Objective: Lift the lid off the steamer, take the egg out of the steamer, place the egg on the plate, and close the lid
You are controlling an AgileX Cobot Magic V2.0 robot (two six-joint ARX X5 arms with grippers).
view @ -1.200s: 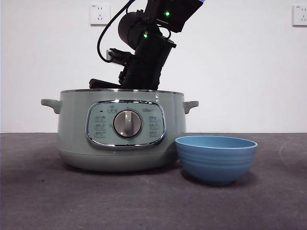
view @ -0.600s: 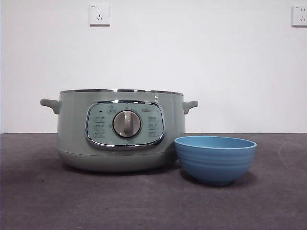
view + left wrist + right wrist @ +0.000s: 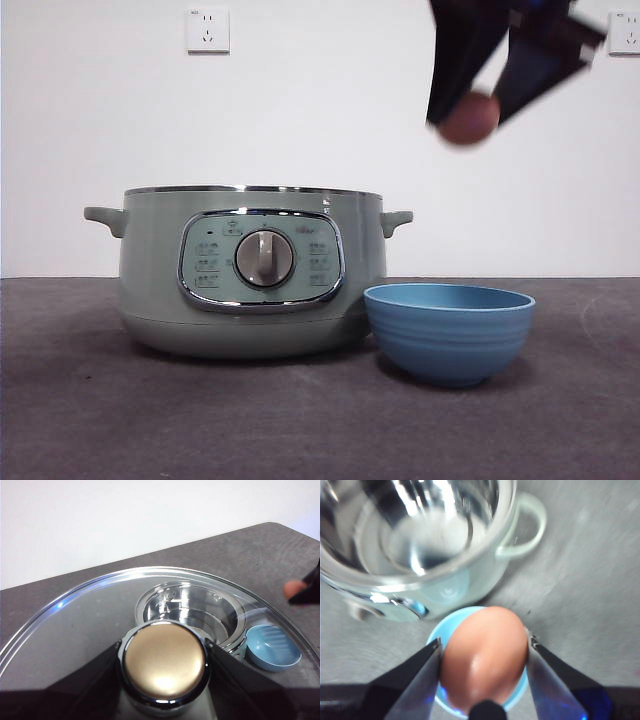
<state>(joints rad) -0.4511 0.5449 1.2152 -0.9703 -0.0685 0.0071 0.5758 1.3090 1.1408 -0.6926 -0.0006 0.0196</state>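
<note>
Grey, matte worktop runs back to a white wall with two sockets; on it the steamer stands uncovered, the blue plate just beside its base with bare surface around both. High above the plate, the right gripper hangs with a brown egg between its jaws. From the left wrist, the left gripper is clamped on the knob of the lid, held well above the open steamer and plate. From the right wrist, the right gripper pinches the egg over the plate, the steamer close by.
</note>
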